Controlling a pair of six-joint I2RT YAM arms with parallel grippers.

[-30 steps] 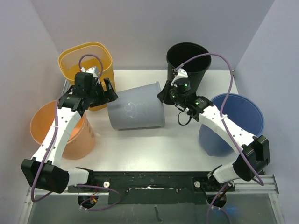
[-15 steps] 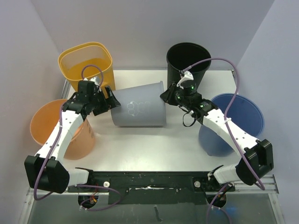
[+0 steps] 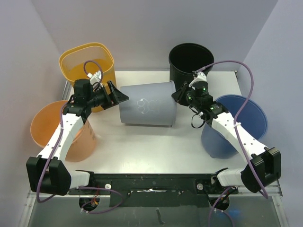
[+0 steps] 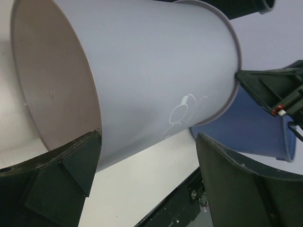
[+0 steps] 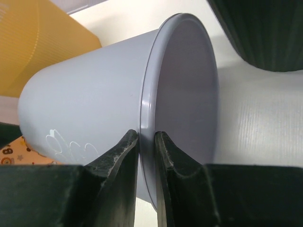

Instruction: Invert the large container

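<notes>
The large grey container [image 3: 146,110] lies on its side on the bench [image 3: 156,146], its rim pinched tight in the right gripper [image 5: 147,137] jaws, while the left gripper [image 3: 117,94] jaws gape wide at its other end.

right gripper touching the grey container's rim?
Touching. Right wrist view: the right gripper has its fingers pinching the rim of the grey container, no gap.

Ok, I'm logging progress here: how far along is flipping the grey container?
Done: the grey container is tipped onto its side over the table. In hand: the right gripper pinches its rim, while the left gripper sits open at the opposite end. Left: about half the turn, since the rim does not yet face down.
</notes>
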